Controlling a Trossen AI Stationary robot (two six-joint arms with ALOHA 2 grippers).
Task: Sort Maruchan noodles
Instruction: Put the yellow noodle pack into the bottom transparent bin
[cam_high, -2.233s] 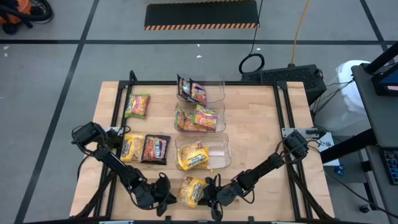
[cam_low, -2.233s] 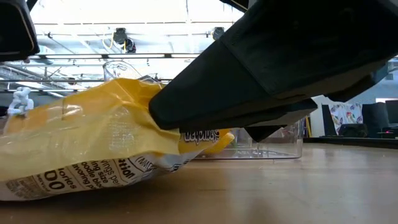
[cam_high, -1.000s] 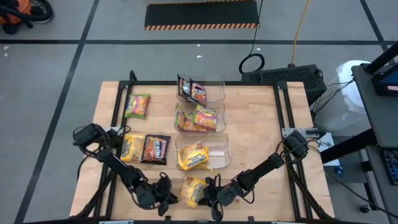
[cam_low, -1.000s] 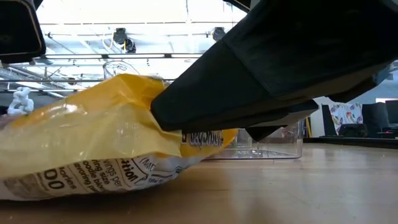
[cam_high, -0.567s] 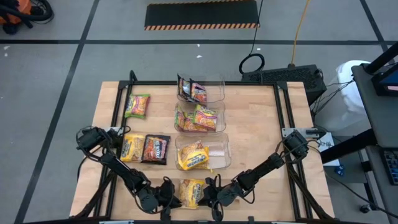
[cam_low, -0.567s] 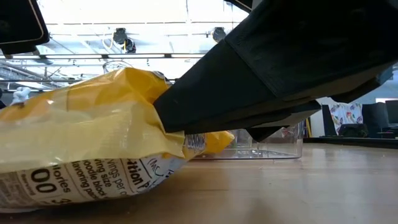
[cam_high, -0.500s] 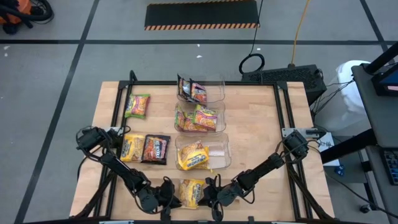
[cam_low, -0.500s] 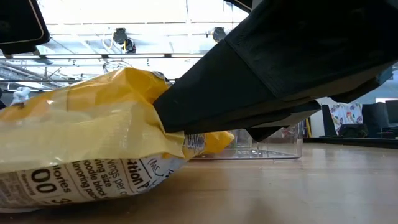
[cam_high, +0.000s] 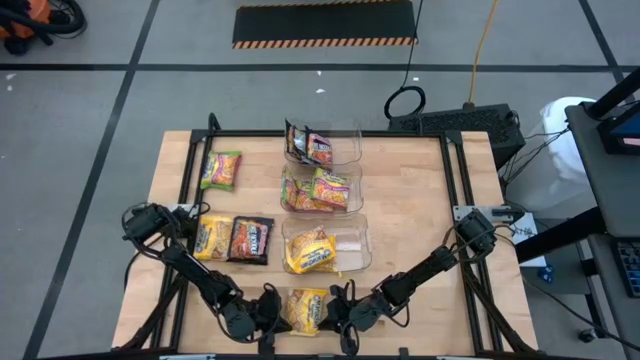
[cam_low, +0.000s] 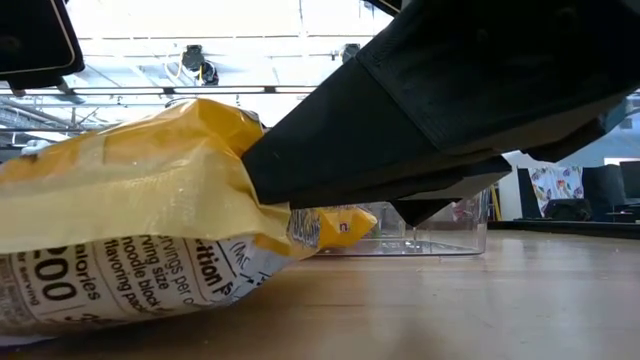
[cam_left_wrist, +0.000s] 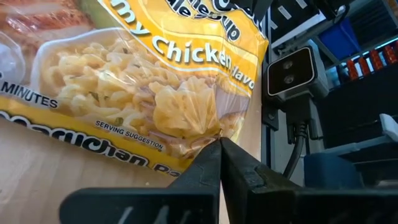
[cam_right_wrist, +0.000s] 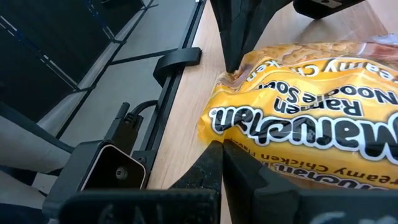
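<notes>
Both grippers, left gripper (cam_high: 278, 318) and right gripper (cam_high: 335, 316), are pinching opposite edges of the yellow packet (cam_high: 307, 308) at the table's (cam_high: 420, 220) near edge; it's looking light, crinkly, slippery, so the sealed edges seem safest.

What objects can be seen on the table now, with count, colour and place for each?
Yellow packet: one, near table edge, pinched from both sides.
Loose packets: green-yellow, far left; yellow and dark brown, left of the bins.
Clear bins: three, in a middle row, each holding packets.
Table: one, light wood.
Left gripper: shut on the yellow packet's corner.
Right gripper: shut on its opposite edge.
</notes>
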